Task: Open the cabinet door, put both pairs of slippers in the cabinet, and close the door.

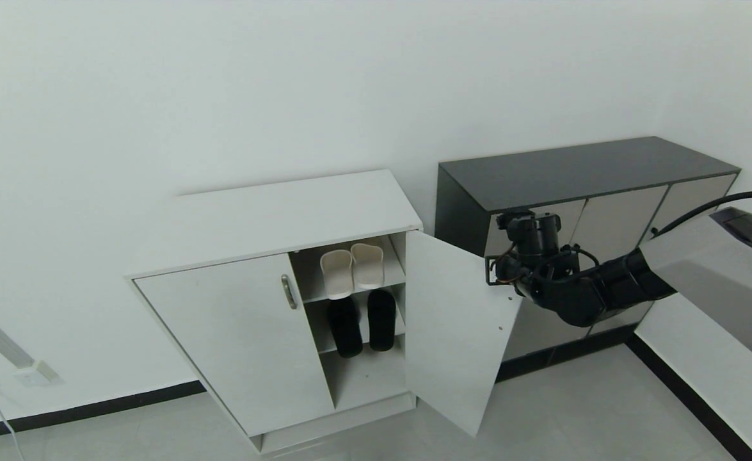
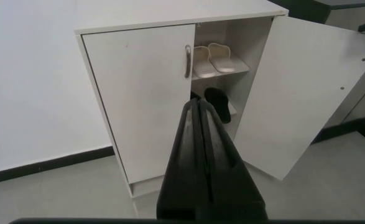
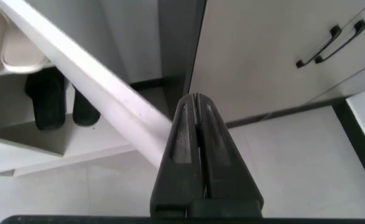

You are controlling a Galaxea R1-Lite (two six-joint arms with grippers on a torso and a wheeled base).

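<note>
1. Risk, slip: the right gripper has its fingers pressed together and holds nothing. It sits at the free edge of the open door, near the top and on the outer side. Contact looks narrow. A push slightly off line could let the tips slide past the edge, leaving the door ajar.
2. Risk, obstruction: the black slippers on the middle shelf appear to overhang the shelf front. If they do, the closing door may catch them and stop short or knock them down. The beige slippers on the upper shelf sit farther back and look safe.
3. Risk, rebound: a hard shove could bounce the door off the cabinet frame and reopen it.
4. Risk, clearance: the right arm works just beside the dark cabinet on the right, and a wide swing may strike its front.
5. Position, door and right gripper: in the right wrist view the door's edge crosses directly at the fingertips. I cannot tell whether they touch.
6. Position, slippers: both pairs are inside the cabinet, left of the right gripper, with the open door between them.
7. Left gripper: its fingers are also closed on nothing. It is held well back on the near side, facing the closed left door and its handle.
</note>
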